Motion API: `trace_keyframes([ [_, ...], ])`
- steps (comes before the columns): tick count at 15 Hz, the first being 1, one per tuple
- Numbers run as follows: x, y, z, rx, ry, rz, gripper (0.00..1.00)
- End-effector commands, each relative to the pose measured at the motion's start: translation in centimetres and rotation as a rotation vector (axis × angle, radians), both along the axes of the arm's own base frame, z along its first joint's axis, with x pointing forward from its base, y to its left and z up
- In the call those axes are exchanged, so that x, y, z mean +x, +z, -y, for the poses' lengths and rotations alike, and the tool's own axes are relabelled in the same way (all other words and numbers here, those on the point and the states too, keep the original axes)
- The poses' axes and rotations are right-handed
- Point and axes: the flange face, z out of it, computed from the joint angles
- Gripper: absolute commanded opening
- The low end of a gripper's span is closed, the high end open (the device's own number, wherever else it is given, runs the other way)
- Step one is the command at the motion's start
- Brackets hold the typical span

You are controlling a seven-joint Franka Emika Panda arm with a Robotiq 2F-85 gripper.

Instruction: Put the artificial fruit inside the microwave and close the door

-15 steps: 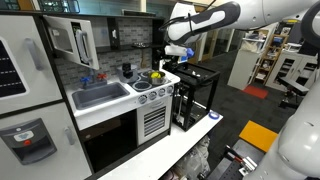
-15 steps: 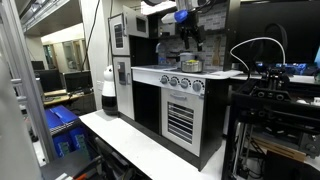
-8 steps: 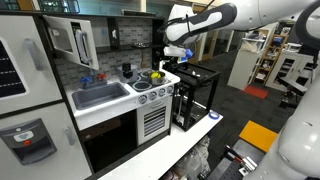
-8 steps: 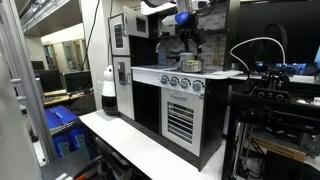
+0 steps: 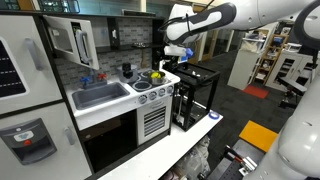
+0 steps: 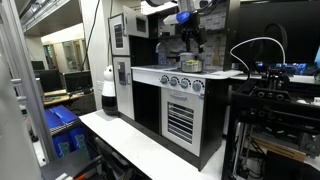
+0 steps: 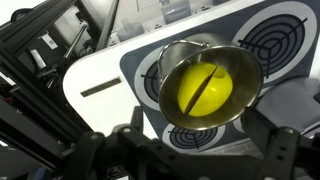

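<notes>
Jaws spread wide, the black two-finger gripper (image 5: 172,62) hangs just above the small round steel pot (image 7: 160,80), where the bright yellow toy fruit (image 7: 208,88) sits inside — fingers could catch the pot's rim and tip it, or squeeze the smooth fruit so it slips.
</notes>
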Motion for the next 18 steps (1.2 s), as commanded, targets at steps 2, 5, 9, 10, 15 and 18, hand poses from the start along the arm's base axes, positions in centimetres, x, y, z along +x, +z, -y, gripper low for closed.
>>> trace_keyframes([
  [2, 1.8, -0.1, -0.6, 0.017, 0.009, -0.041, 1.00],
  [5, 3.0, -0.9, -1.0, 0.022, 0.017, -0.061, 1.00],
  [9, 4.3, -1.8, -1.8, 0.024, 0.027, -0.076, 1.00],
  [10, 4.6, -2.0, -1.9, 0.023, 0.029, -0.077, 1.00],
  [15, 5.6, -2.7, -2.6, 0.023, 0.039, -0.089, 1.00],
  [18, 6.0, -2.9, -2.7, 0.022, 0.041, -0.095, 1.00],
])
